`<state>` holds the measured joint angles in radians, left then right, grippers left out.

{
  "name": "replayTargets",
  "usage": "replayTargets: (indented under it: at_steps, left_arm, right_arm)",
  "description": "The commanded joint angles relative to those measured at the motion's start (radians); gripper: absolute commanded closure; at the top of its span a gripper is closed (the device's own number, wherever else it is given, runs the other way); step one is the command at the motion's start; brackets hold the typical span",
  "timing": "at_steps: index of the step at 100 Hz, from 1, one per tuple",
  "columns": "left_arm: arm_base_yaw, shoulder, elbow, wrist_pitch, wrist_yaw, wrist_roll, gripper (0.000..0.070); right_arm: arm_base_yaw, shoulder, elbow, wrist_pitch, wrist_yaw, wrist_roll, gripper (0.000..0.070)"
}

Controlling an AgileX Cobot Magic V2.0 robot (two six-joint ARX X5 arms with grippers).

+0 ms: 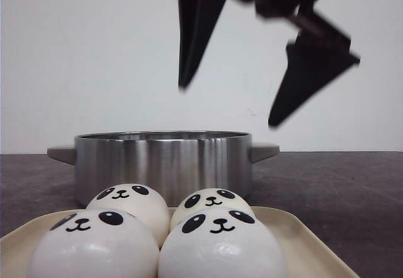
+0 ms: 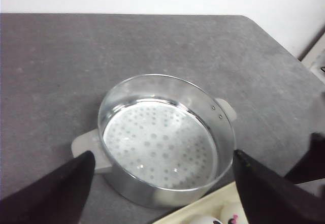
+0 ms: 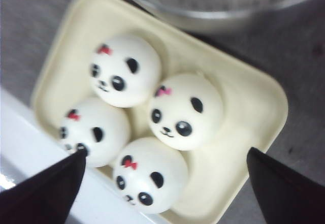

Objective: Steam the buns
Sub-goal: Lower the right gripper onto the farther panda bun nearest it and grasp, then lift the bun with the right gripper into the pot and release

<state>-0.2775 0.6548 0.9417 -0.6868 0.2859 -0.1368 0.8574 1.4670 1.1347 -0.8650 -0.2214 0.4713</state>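
Note:
Several white panda-faced buns lie close together on a cream tray; the two front ones hide part of the two behind. In the right wrist view the buns show red bows, and my right gripper hangs open above them, touching none. In the front view that gripper hangs in the air with its fingers wide apart. My left gripper is open and empty, high above the steel steamer pot, whose perforated floor is bare.
The steamer pot has two grey handles and stands right behind the tray on the dark grey table. A white strip runs along the tray's near side. The table's right edge shows in the left wrist view.

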Motion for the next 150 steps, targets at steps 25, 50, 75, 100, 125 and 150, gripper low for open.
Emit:
replayTargets:
  at_steps: [25,50,75,100,125,150]
  left_arm:
    - [-0.026,0.005,0.014,-0.007,-0.009,0.016,0.0184]
    - [-0.026,0.005,0.014,-0.010,-0.009,0.016,0.0184]
    - [-0.039,0.005,0.014,-0.020,-0.020,0.017,0.0184]
    - [-0.039,0.005,0.014,-0.031,-0.027,0.017,0.0184]
    - [-0.039,0.005,0.014,-0.031,-0.028,0.017,0.0184]
    - [-0.039,0.005,0.014,-0.033,-0.036,0.017,0.0184]
  right_arm:
    - [0.024,0.179,0.017,0.015,-0.014,0.013,0.0091]
    - [0.024,0.255,0.017,0.064,-0.013,0.011,0.0091]
    - [0.018,0.272,0.017,0.106,0.013,0.014,0.0096]
    - [0.016,0.272,0.017,0.093,0.016,0.016,0.0260]
    - [0.017,0.300,0.016,0.082,0.012,0.023,0.0409]
    - [0.031,0.307,0.018,0.084,0.061,0.008,0.0700]
